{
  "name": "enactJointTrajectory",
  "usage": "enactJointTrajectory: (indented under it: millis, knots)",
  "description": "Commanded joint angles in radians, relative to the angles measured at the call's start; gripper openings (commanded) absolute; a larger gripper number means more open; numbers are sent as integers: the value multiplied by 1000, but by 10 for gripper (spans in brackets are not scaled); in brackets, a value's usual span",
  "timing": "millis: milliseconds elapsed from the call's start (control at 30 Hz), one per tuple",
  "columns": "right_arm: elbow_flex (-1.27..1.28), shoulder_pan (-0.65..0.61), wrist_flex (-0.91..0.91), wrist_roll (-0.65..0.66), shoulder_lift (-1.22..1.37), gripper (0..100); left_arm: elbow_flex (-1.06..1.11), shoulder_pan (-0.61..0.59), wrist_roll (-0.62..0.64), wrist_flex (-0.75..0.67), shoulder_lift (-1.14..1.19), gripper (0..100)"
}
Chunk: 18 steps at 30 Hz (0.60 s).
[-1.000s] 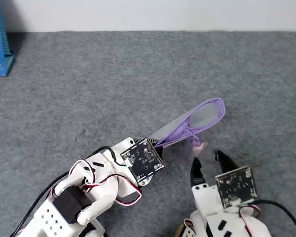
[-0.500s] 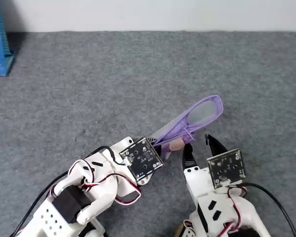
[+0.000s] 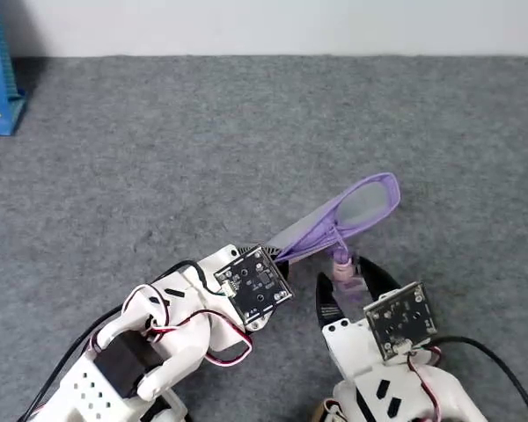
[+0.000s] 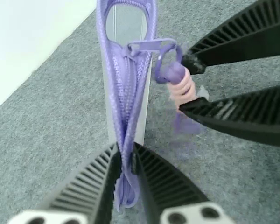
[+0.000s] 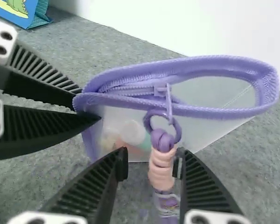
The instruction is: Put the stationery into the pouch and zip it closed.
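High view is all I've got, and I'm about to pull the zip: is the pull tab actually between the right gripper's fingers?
Observer: Yes. The beaded pull tab hangs between the open fingers of the right gripper, with a gap on one side.
Operator: And the other arm?
Observer: The left gripper is shut on the end seam of the pouch.
Operator: Anything inside?
Observer: Pale stationery shows through the pouch's clear wall.

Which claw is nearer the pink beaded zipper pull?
Right. The right claw straddles the pink beaded zipper pull; the left claw pinches the zipped end of the purple-trimmed clear pouch, farther off.
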Motion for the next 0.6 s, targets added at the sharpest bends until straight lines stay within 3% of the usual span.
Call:
enactJointTrajectory:
  millis: [0, 433, 567]
  knots:
    - [-55, -4, 2, -8, 8, 165, 5, -11, 8, 14, 3, 10]
    - [110, 1, -222, -3, 12, 161, 5, -11, 9, 17, 3, 10]
    - [106, 79, -229, 20, 1, 46, 7, -11, 9, 17, 3, 10]
